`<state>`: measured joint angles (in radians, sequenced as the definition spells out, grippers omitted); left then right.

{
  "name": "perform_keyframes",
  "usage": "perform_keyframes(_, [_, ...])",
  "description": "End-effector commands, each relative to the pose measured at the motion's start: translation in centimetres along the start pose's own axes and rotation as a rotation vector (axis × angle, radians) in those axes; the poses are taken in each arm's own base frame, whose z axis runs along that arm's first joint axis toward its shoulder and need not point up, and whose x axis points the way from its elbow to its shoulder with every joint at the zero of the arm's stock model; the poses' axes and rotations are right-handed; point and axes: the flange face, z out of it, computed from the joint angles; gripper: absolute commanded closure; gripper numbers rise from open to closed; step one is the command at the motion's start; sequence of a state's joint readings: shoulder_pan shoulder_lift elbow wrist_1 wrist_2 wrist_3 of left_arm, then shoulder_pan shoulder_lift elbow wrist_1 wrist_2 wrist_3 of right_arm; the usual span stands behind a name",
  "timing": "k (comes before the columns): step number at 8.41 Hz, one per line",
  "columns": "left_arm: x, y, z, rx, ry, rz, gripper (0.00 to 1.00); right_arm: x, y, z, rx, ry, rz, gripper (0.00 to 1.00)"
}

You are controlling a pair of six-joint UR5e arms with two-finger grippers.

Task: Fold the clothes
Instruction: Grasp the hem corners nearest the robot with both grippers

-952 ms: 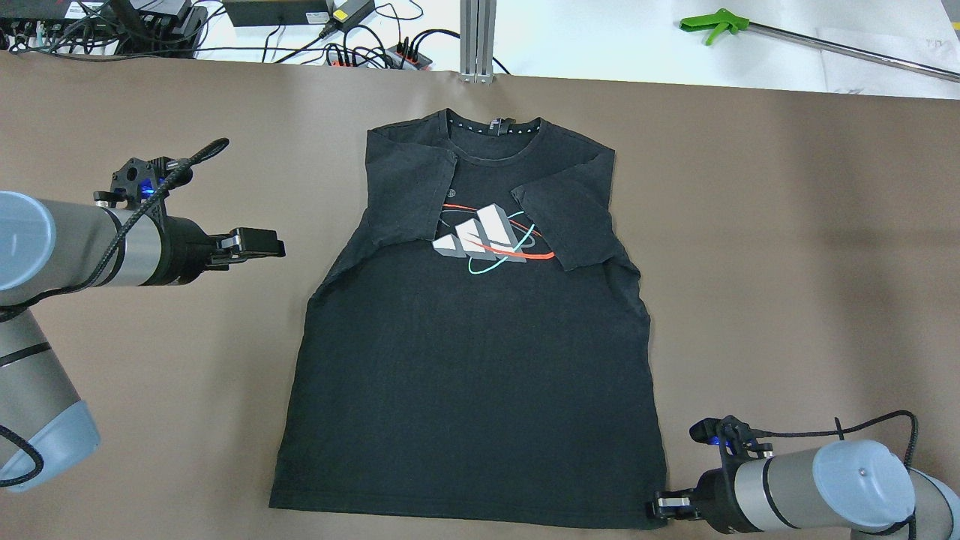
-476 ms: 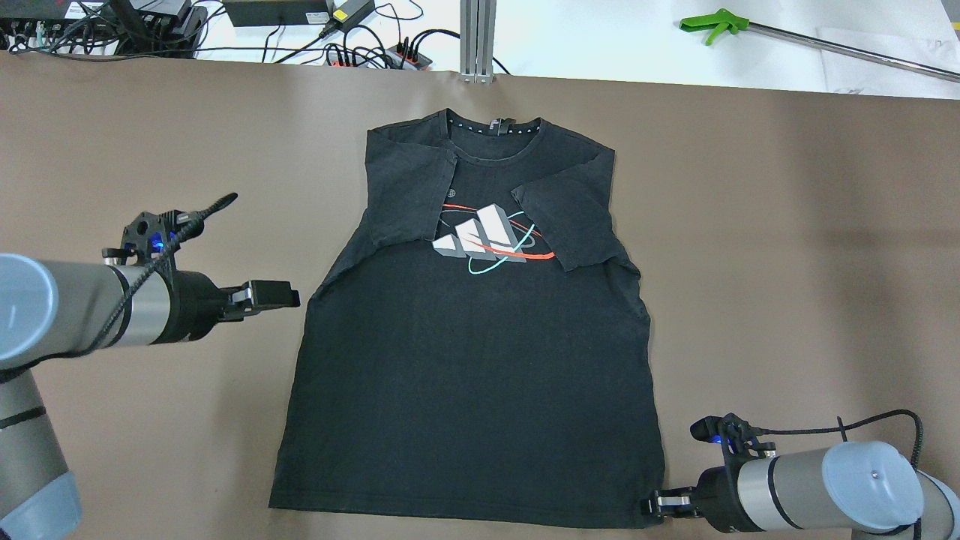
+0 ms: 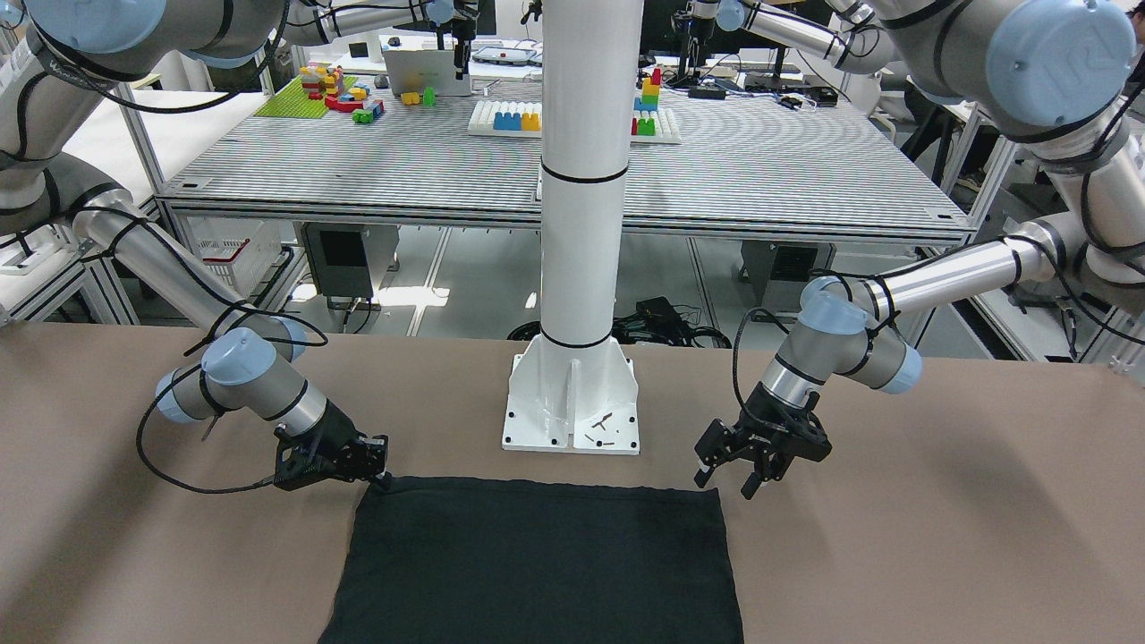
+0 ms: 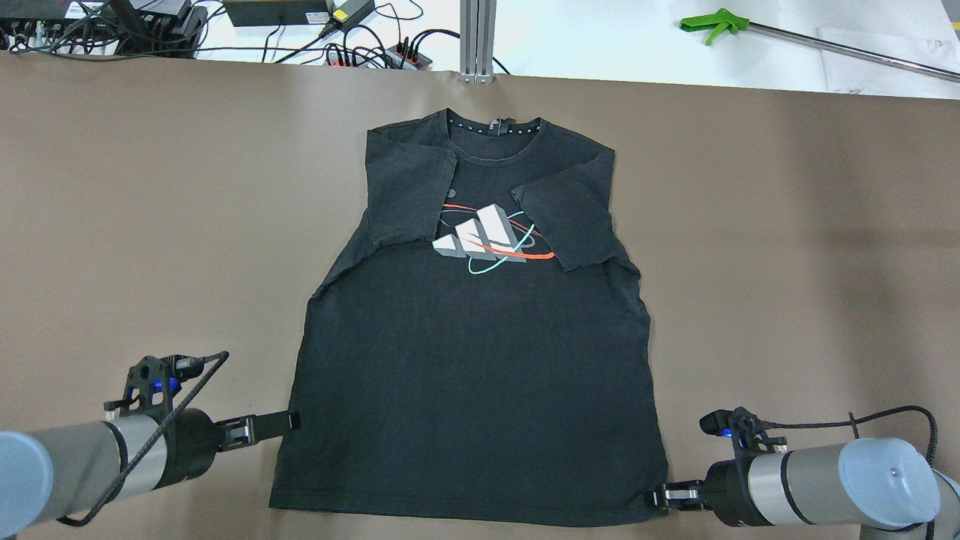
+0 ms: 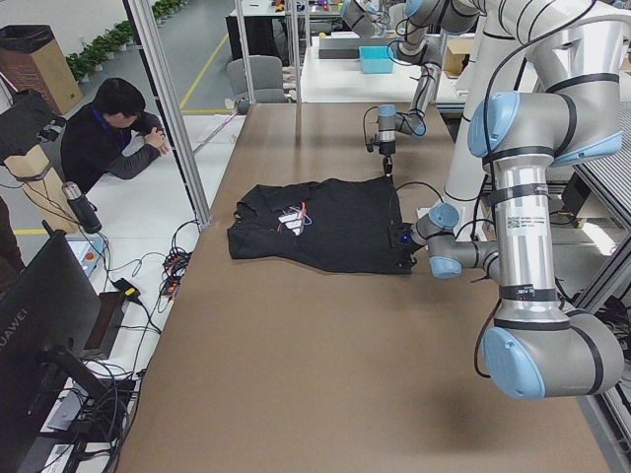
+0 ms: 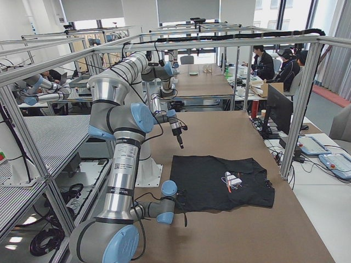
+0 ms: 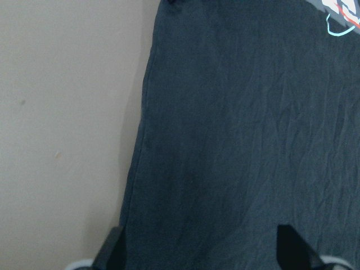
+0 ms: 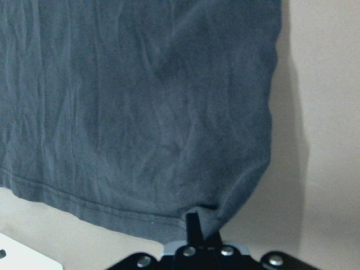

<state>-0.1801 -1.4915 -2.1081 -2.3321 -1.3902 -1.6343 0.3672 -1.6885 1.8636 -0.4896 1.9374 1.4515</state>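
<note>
The clothes are one black T-shirt point(image 4: 472, 360) with a white, red and teal print point(image 4: 484, 236). It lies flat on the brown table, both sleeves folded in over the chest. My left gripper point(image 4: 291, 421) is open beside the shirt's left edge, a little above the bottom hem. In the left wrist view its fingertips point(image 7: 115, 250) stand wide apart over that edge point(image 7: 140, 169). My right gripper point(image 4: 654, 498) is shut on the shirt's bottom right corner. The hem puckers around it in the right wrist view point(image 8: 194, 225). In the front-facing view the left gripper point(image 3: 726, 481) hangs well above the table.
The white robot column base point(image 3: 572, 420) stands behind the shirt's hem. Cables and power strips point(image 4: 375, 52) and a green-handled tool point(image 4: 712, 26) lie beyond the table's far edge. A person point(image 5: 108, 128) crouches off the table's side.
My left arm has moved down along the shirt's left side, from level with the sleeves to near the bottom hem. My right gripper has stayed at the bottom right corner.
</note>
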Motion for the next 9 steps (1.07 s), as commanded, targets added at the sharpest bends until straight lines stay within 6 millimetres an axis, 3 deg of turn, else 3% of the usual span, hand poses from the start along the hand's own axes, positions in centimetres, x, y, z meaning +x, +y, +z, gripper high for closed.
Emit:
perform_keyframes(1, [-1.5,4.6,2.3,0.02,-0.032,0.028,0.06,-0.1,-0.1,0.0,0.003,-0.003,-0.005,1.0])
perform_keyframes(5, [-2.8,5.9,6.5,0.026,-0.077,0.043,0.06,-0.3,-0.7,-0.3,0.013,-0.008,-0.004,1.0])
perform_keyframes(6, [-2.9,5.8,6.5,0.027,-0.079,0.043,0.08,-0.2,-0.8,-0.4,0.013,-0.008,-0.004,1.0])
perform_keyframes(7, [-3.0,5.9,6.5,0.028,-0.08,0.046,0.22,-0.2,-0.8,-0.4,0.013,-0.008,-0.004,1.0])
perform_keyframes(8, [-3.0,5.7,6.4,0.029,-0.08,0.048,0.69,-0.2,-0.8,-0.4,0.015,-0.008,-0.003,1.0])
perform_keyframes(9, [-2.8,5.7,6.2,0.028,-0.074,0.052,0.97,-0.2,-0.9,-0.4,0.016,-0.008,-0.003,1.0])
